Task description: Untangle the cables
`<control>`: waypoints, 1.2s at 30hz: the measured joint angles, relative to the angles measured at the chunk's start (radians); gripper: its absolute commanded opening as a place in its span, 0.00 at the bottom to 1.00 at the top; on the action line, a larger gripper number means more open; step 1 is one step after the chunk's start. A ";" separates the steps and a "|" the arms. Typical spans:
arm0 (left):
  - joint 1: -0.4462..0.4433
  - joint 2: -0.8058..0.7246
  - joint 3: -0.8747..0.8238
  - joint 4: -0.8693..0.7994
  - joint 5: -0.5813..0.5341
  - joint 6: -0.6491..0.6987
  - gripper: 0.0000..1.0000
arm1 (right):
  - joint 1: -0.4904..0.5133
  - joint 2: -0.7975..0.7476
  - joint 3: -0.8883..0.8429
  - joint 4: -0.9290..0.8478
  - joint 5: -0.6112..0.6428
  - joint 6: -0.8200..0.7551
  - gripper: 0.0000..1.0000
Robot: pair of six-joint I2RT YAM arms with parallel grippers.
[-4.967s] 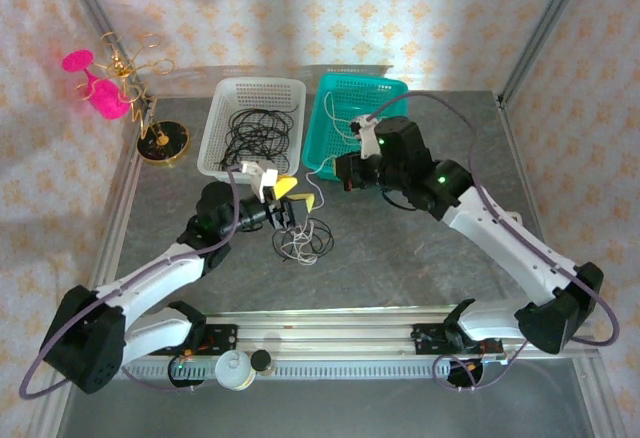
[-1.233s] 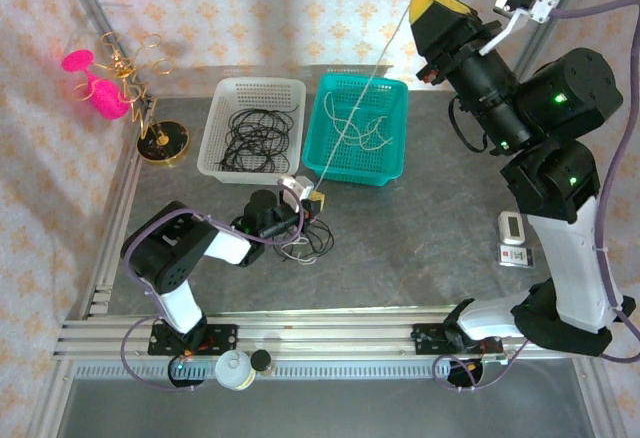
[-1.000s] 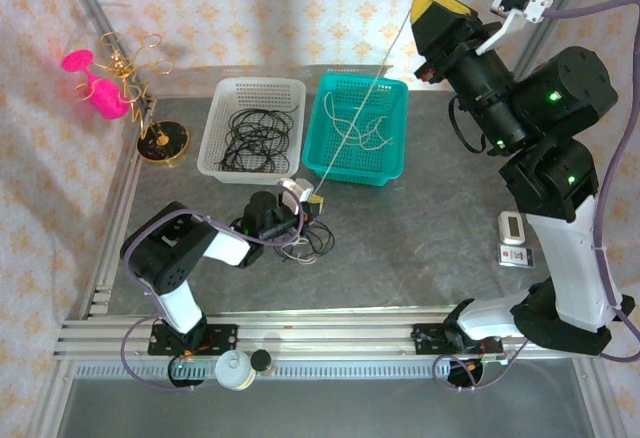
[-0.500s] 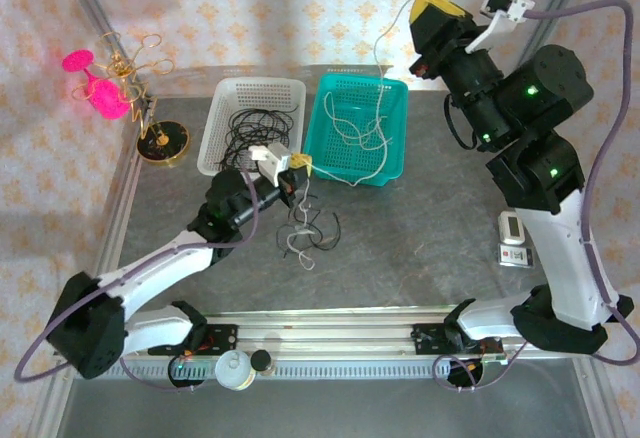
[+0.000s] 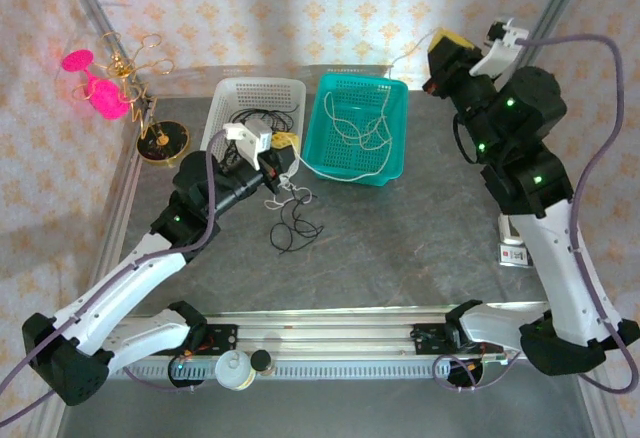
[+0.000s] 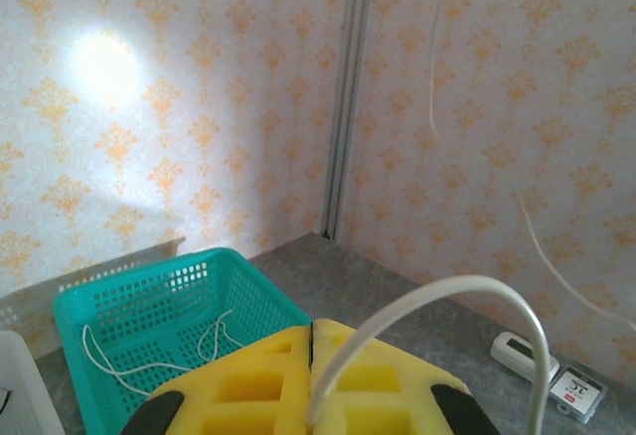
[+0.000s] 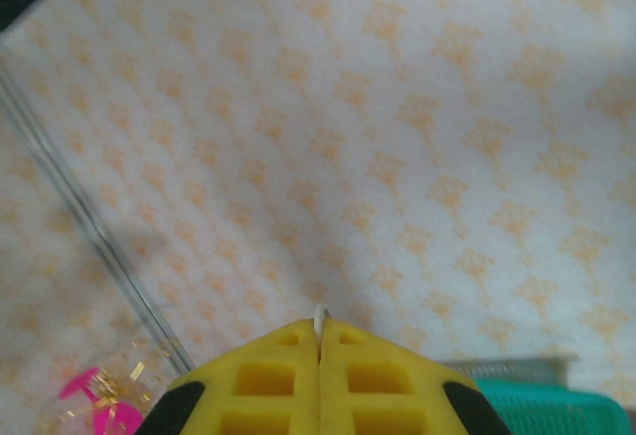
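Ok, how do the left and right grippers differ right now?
The left gripper is lower, by the white basket's near right corner; the right gripper is high up, beyond the teal basket. A loop of whitish cable arcs out of the left gripper's fingers; a long run hangs from the right gripper's to the teal basket. Both are shut on whitish cable.
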 measured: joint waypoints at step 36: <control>-0.001 0.071 0.202 -0.546 -0.232 -0.005 0.00 | -0.712 -0.095 -1.120 0.380 -0.381 0.370 0.00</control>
